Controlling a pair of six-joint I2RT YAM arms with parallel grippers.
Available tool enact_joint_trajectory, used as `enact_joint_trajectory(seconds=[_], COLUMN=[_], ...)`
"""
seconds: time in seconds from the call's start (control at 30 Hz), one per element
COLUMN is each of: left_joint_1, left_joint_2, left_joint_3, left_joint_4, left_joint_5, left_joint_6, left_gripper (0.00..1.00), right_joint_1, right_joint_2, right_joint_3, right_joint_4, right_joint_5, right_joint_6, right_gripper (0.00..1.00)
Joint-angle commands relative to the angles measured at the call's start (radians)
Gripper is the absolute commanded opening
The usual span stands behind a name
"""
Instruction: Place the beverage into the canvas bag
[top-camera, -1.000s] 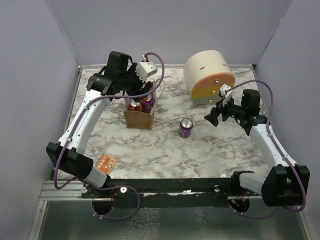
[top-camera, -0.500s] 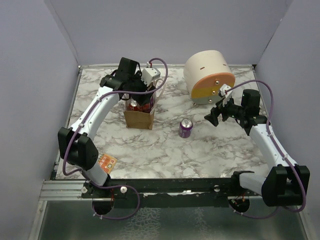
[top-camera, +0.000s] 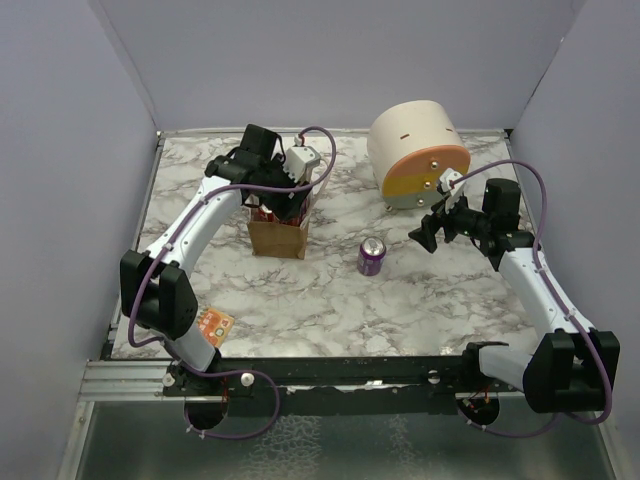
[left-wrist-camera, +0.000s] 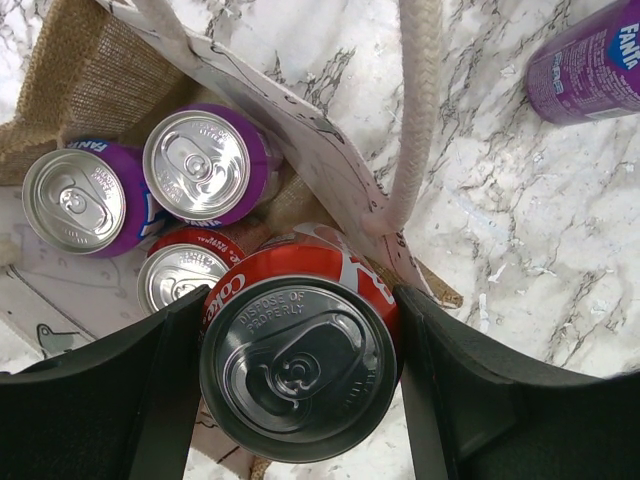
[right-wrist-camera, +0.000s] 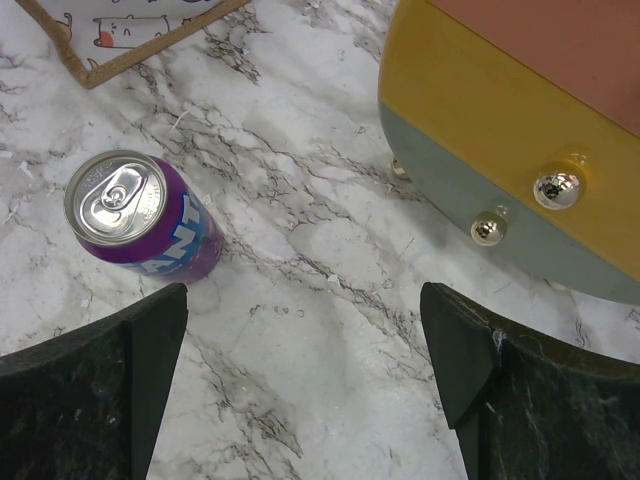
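The left end effector (top-camera: 283, 196) is gripping a red cola can (left-wrist-camera: 300, 360) upright. Its fingers (left-wrist-camera: 470, 400) are pressing on both sides of the can, with the jaws partway closed around it. It is hanging right at the mouth of the canvas bag (top-camera: 277, 238), and the can is sitting over the bag's rim beside one cream handle (left-wrist-camera: 418, 120). How far down the can is reaching, I cannot tell. Inside the bag, two purple cans (left-wrist-camera: 200, 165) and another red can (left-wrist-camera: 175, 275) are standing just beside the held one.

Over on the right, the right end effector (right-wrist-camera: 305, 340) is hovering with jaws spread wide, holding nothing. A lone purple can (right-wrist-camera: 140, 215) is standing upright on the marble surface (top-camera: 330, 300), between the bag and that end effector. It is near one finger but not touching it. The big cream cylinder (top-camera: 415, 150) is lying just behind.
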Motion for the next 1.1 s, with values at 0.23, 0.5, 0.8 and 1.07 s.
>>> enact_joint_trajectory(seconds=[0.23, 0.5, 0.8, 1.07], left_joint_1=[-0.002, 0.005, 0.048, 0.062], left_joint_2=[-0.035, -0.035, -0.056, -0.083], left_joint_3=[-0.025, -0.043, -0.081, -0.144], left_joint_4=[-0.014, -0.025, -0.003, 0.065], left_joint_5=[-0.050, -0.123, -0.099, -0.085], left_joint_6=[0.003, -0.025, -0.040, -0.011], left_gripper=[0.00, 0.00, 0.00, 0.00], right_joint_1=[-0.005, 0.020, 0.281, 0.544], right_joint_2=[-0.019, -0.019, 0.129, 0.312], right_joint_3=[-0.001, 0.039, 0.141, 0.156], right_joint_4=[0.028, 0.033, 0.066, 0.354], right_joint_5=[-0.031, -0.197, -0.221, -0.110], right_joint_6=[-0.010, 0.045, 0.046, 0.217], right_gripper=[1.00, 0.99, 0.92, 0.82])
